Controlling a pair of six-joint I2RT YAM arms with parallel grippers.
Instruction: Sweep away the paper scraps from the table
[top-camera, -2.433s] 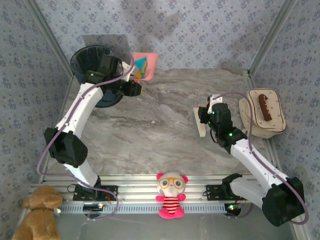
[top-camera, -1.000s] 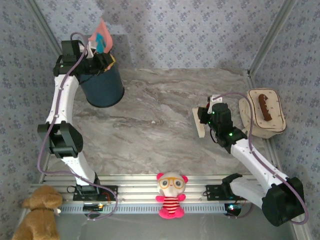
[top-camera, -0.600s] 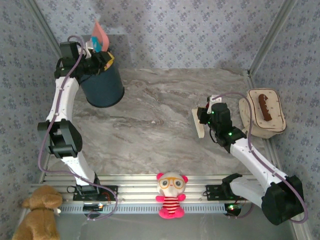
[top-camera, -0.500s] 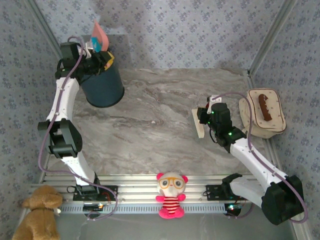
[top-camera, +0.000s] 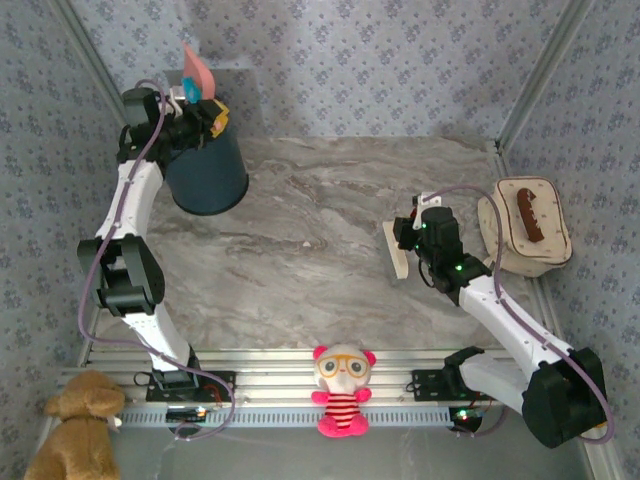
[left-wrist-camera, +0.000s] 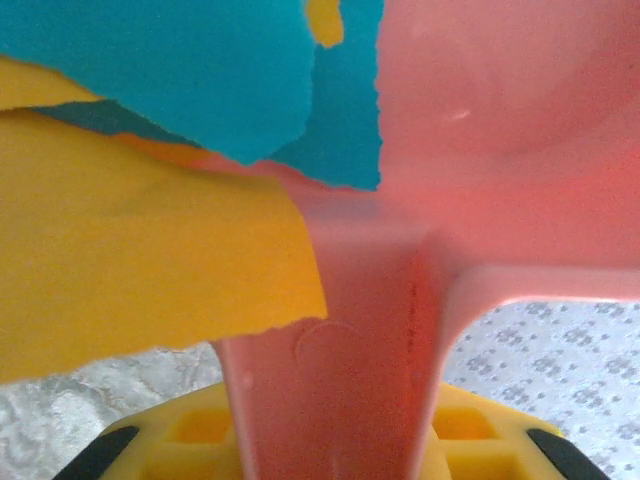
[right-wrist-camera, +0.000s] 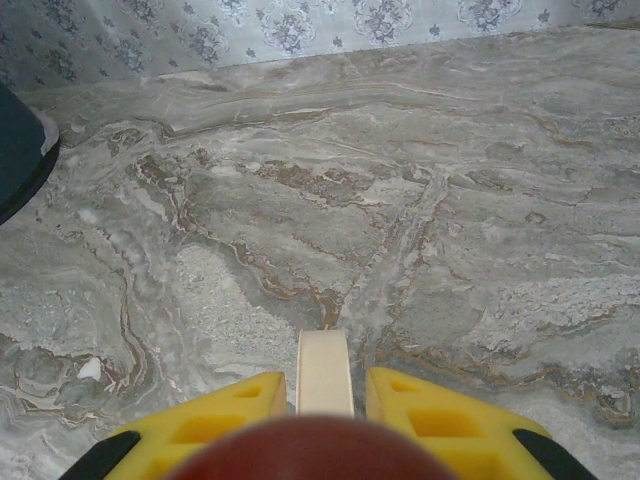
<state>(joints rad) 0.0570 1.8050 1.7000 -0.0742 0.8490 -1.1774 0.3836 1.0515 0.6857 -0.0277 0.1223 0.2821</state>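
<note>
paper scraps (left-wrist-camera: 150, 270) — two orange and two cyan-blue that i can count, flat with torn edges — lie in the one pink dustpan (left-wrist-camera: 500, 150), tilted up above the dark bin (top-camera: 205, 175). my left gripper (left-wrist-camera: 330, 440) is clamped on its handle; my right gripper (right-wrist-camera: 325, 395) pinches a cream tool (top-camera: 394, 250) over the table (top-camera: 300, 250).

The bin (top-camera: 208, 175) stands far left on the table (top-camera: 300, 280), the dustpan (top-camera: 200, 72) up above it with the paper scraps (left-wrist-camera: 150, 250) in it. The brush (top-camera: 396, 250) is over on the right, a bag (top-camera: 525, 225) beside it. A doll (top-camera: 343, 390) sits in front, a teddy (top-camera: 75, 420) front left.
</note>
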